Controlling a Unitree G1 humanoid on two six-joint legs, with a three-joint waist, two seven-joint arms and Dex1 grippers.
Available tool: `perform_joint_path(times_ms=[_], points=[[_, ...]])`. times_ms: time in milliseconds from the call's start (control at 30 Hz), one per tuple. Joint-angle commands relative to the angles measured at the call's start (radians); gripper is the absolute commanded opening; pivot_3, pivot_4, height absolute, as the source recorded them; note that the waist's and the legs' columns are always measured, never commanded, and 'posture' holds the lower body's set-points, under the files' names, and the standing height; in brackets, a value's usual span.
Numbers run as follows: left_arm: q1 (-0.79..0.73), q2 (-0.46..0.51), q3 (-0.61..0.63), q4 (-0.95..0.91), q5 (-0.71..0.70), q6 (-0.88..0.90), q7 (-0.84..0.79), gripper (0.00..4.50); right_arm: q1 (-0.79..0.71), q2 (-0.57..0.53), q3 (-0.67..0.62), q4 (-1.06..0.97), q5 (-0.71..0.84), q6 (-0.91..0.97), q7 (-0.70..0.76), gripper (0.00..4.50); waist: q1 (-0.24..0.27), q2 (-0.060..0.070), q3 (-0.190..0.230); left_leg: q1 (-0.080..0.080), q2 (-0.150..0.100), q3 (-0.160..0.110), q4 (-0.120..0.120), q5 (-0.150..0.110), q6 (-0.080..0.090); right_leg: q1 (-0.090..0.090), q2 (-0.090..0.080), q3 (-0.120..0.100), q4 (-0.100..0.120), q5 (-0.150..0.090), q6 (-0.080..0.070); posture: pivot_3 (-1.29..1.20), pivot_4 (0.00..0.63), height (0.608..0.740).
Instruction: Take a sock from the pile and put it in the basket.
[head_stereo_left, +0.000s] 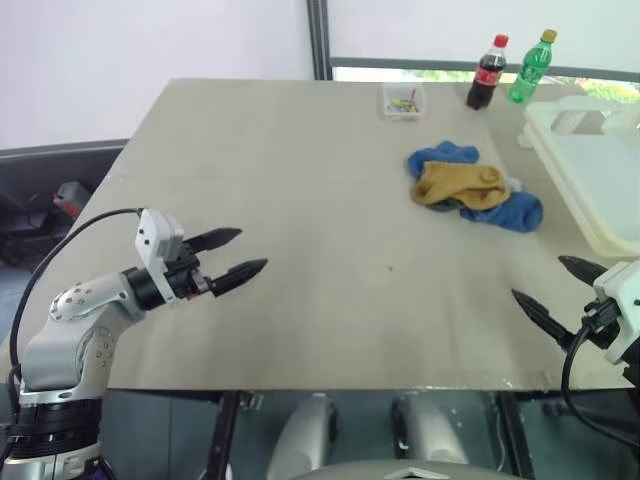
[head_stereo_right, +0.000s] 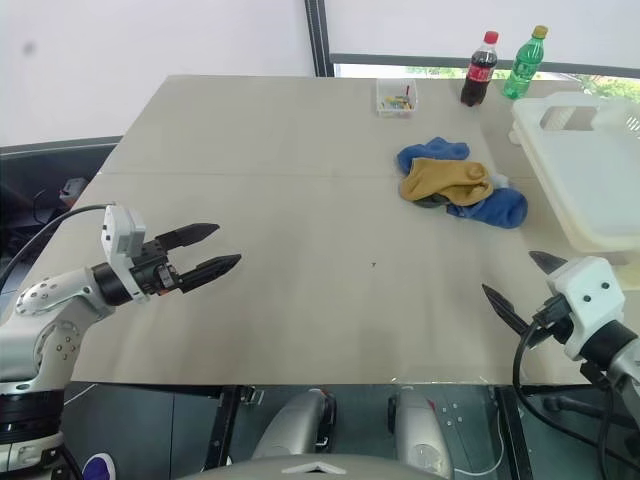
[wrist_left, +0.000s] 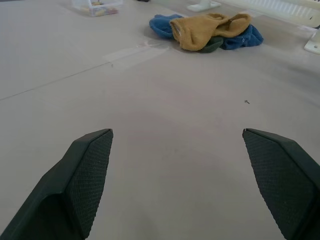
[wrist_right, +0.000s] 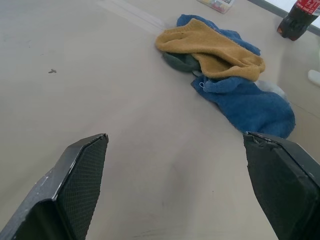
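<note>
The pile (head_stereo_left: 468, 187) lies on the table's far right part: a mustard-yellow sock (wrist_right: 212, 49) on top of blue socks (wrist_right: 247, 102), with a dark green one (wrist_right: 177, 61) tucked under. The cream-white basket (head_stereo_left: 600, 180) stands just right of the pile at the table's right edge. My left gripper (head_stereo_left: 237, 254) hovers open over the table's near left side, far from the pile, empty. My right gripper (head_stereo_left: 555, 285) hovers open at the near right, below the basket and short of the pile, empty.
A small clear plastic box (head_stereo_left: 403, 101) with small items sits at the table's far side. A cola bottle (head_stereo_left: 487, 73) and a green bottle (head_stereo_left: 530, 66) stand behind the pile. The beige table (head_stereo_left: 330, 270) is bare between the grippers.
</note>
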Motion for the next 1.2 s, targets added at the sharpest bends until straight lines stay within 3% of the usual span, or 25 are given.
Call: perform_joint_path(times_ms=[33,233,433,667,767,800,1033,1167,1200], points=[[-0.011,-0.005,0.017,-0.045,-0.029,0.003,0.010,4.45,-0.038,-0.003,0.024,-0.009,-0.009,0.002,-0.033,4.50,0.000,0.000,0.000,0.000,0.000,0.000,0.000,0.000,0.000,0.000,0.000,0.000,0.000,0.000,0.000,0.00,0.150,0.740],[-0.013,-0.034,0.010,-0.085,-0.049,0.013,0.038,4.45,-0.161,-0.025,0.145,0.009,-0.050,0.103,-0.110,4.50,-0.001,-0.001,0.000,0.000,0.000,0.000,0.000,0.000,0.000,0.000,0.000,0.000,0.000,0.000,0.000,0.00,0.150,0.740],[-0.018,-0.047,-0.003,-0.115,-0.051,0.021,0.066,4.45,-0.383,-0.014,0.284,0.138,-0.104,0.152,-0.176,4.50,-0.005,-0.001,0.000,0.000,-0.001,0.000,0.000,0.000,0.000,0.000,0.000,0.000,0.000,0.000,0.000,0.00,0.150,0.740],[-0.068,-0.115,-0.100,-0.174,-0.010,0.014,0.148,4.45,-0.802,0.112,0.551,0.567,-0.271,0.055,-0.241,4.50,-0.006,-0.001,0.000,0.000,-0.001,0.000,0.000,0.000,0.000,-0.001,0.000,0.000,0.001,0.001,0.000,0.00,0.150,0.740],[-0.067,-0.140,-0.122,-0.198,-0.003,0.014,0.178,4.50,-0.943,0.189,0.620,0.784,-0.334,-0.040,-0.248,3.74,-0.008,-0.001,0.000,0.000,-0.002,0.001,0.000,0.000,0.000,-0.002,0.001,0.001,0.001,0.001,-0.001,0.00,0.150,0.740],[-0.064,-0.143,-0.126,-0.205,0.002,0.011,0.185,4.50,-0.979,0.206,0.637,0.847,-0.351,-0.070,-0.245,3.74,-0.008,-0.001,0.000,-0.001,-0.002,0.000,0.000,0.000,0.000,-0.002,0.001,0.000,0.001,0.001,-0.001,0.00,0.150,0.740],[-0.021,-0.167,-0.110,-0.265,-0.005,0.020,0.254,4.50,-1.205,0.321,0.672,1.319,-0.440,-0.274,-0.293,3.74,-0.006,-0.001,0.000,-0.004,-0.003,0.000,-0.001,0.000,-0.001,-0.004,0.000,0.001,0.000,0.001,-0.001,0.00,0.150,0.740],[0.011,-0.161,-0.093,-0.292,-0.013,0.021,0.272,4.50,-1.264,0.352,0.666,1.475,-0.468,-0.350,-0.317,3.74,-0.011,-0.001,0.000,-0.003,-0.003,0.000,-0.002,0.000,-0.001,-0.004,0.000,0.001,0.001,0.001,-0.001,0.00,0.150,0.740],[0.016,-0.160,-0.089,-0.296,-0.014,0.021,0.276,4.50,-1.273,0.358,0.665,1.500,-0.473,-0.368,-0.321,3.20,-0.011,-0.001,0.000,-0.003,-0.003,0.000,-0.002,0.000,-0.001,-0.005,0.000,0.001,0.001,0.001,-0.001,0.00,0.150,0.740]])
